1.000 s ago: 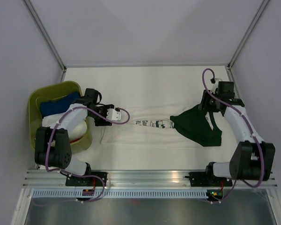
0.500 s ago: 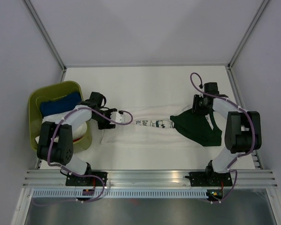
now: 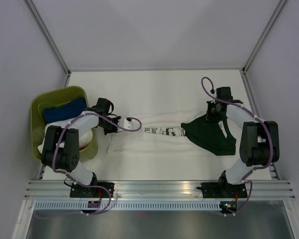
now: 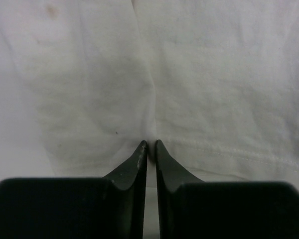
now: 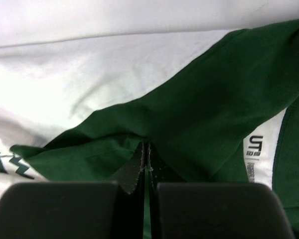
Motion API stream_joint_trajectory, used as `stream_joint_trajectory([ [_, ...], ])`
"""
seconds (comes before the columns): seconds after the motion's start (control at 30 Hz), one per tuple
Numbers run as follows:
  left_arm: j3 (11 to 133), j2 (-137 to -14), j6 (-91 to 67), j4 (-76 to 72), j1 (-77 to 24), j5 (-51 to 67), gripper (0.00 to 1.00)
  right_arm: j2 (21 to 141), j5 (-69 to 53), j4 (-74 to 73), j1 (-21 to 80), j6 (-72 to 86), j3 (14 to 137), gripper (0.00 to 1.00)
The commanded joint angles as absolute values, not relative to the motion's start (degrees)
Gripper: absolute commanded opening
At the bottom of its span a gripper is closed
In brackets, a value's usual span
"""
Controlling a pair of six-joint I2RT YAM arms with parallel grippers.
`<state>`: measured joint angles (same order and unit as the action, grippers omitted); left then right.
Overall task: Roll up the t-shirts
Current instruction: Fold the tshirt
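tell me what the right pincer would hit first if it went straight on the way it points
The green shirt. The right pincer is shut with its tips on a fold of it, seemingly pinching it. Going on would only press deeper into that cloth.

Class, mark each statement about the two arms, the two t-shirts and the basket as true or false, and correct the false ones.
1. The left pincer is closed on the white t-shirt. True.
2. The green t-shirt lies inside the basket. False: it lies on the table, overlapping the white t-shirt's right end.
3. The right pincer is closed on a fold of the green t-shirt. True.
4. The white t-shirt is plain. False: it carries dark printed lettering near the green one.
5. The basket stands at the table's right side. False: it stands at the left, holding a blue cloth.
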<state>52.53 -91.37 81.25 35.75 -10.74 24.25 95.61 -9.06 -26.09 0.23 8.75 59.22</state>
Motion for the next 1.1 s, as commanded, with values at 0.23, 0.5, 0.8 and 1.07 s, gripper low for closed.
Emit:
stream_joint_trajectory([
  [0.23, 55.9, -91.3, 78.3, 35.1, -9.9, 22.8, 0.06, 85.1, -8.6, -36.2, 4.7, 7.6, 60.3, 0.0],
  [0.5, 56.8, -90.9, 80.3, 37.1, -8.4, 23.0, 0.03, 76.9, -13.3, -44.9, 8.7, 9.0, 57.6, 0.0],
  [0.8, 58.4, -91.2, 81.5, 38.4, -7.1, 23.9, 0.02, 73.3, -19.9, -50.4, 10.9, 11.4, 53.2, 0.01],
  [1.07, 58.3, -91.3, 84.2, 38.5, -6.7, 23.6, 0.02, 71.5, -26.0, -50.4, 11.9, 14.0, 47.2, 0.0],
])
